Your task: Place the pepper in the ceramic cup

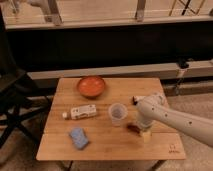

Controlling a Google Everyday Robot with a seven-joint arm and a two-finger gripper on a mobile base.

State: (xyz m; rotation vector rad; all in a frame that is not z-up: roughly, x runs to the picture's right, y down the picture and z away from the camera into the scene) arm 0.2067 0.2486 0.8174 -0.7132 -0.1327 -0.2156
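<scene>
- Currently the gripper (142, 129) sits low over the wooden table (100, 150), front-right part, w/ the white arm (175, 120) reaching in from the right.
- Can't tell if it's spread or pinching anything.
- Dark red pepper (133, 128) lies on the tabletop just beside the gripper, not in the ceramic cup (117, 113).
- That cup stands upright near mid-table, close to the pepper.
- Also on top: orange bowl (91, 86) at back, white bottle (80, 111) on its side, blue pad (78, 137) at front.
</scene>
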